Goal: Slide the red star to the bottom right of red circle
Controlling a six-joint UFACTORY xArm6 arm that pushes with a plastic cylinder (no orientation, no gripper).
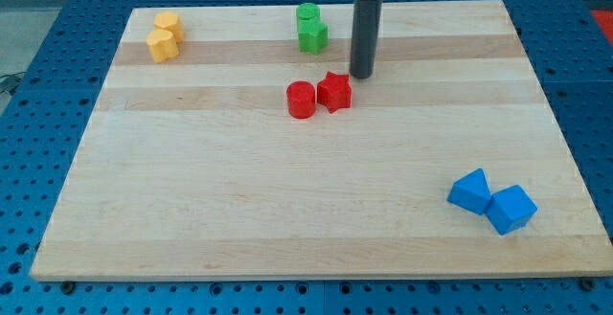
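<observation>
The red star (334, 92) lies near the board's middle top, touching the right side of the red circle (301, 100). My tip (361, 75) stands just above and to the right of the red star, a small gap away from it. The rod rises straight up from there to the view's top edge.
Two green blocks (310, 29) sit together near the top centre, left of the rod. Two yellow-orange blocks (164, 37) sit at the top left. Two blue blocks (491, 200) sit at the bottom right. The wooden board (192, 210) lies on a blue perforated table.
</observation>
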